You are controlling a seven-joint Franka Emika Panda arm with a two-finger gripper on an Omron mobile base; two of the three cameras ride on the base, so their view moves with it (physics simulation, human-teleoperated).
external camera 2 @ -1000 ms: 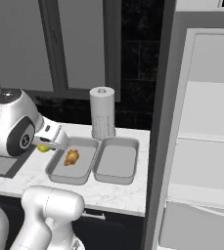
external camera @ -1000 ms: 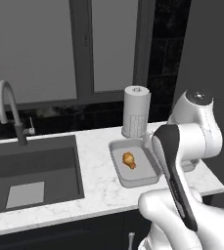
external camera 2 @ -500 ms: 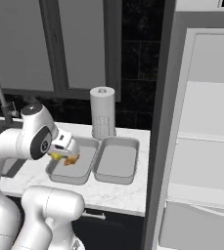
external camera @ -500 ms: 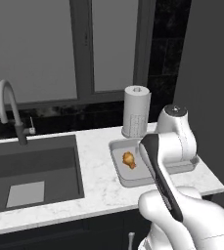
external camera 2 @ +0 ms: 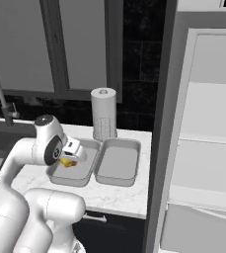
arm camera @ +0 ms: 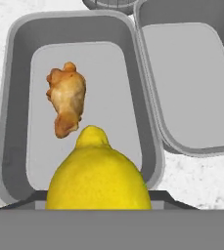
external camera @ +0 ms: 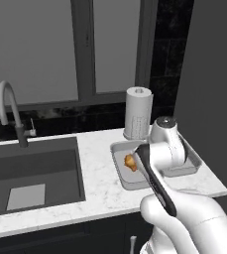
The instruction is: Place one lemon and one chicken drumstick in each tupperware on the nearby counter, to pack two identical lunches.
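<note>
The arm has reached forward and down over the last second and now hangs above the nearer tupperware (arm camera: pixel 15 122), the one beside the sink; a second ago the hand sat off the tray's left edge in the right base view, and now it is over the tray itself; the fingers (external camera 2: pixel 70 160) are part-way closed around the lemon (arm camera: pixel 99 178), which fills the bottom of the hand view and looks poised above the tray's near end; a chicken drumstick (arm camera: pixel 67 102) already lies on that tray's floor, meaty end away from the lemon, and has not shifted; by that reading the first lunch needs only the release to be complete, while the second tupperware (arm camera: pixel 191 73) alongside, rims touching or nearly so, holds nothing yet, so half the task appears to remain

The tabletop (external camera: pixel 97 183) is white marble-look stone with grey veins over dark cabinets; a paper-towel roll (external camera: pixel 137 113) stands upright just behind the trays; a dark sink basin (external camera: pixel 33 173) with a curved tap (external camera: pixel 8 111) lies to the left; behind run grey window panes and black tile, and a tall pale cabinet (external camera 2: pixel 203 148) closes off the right
</note>
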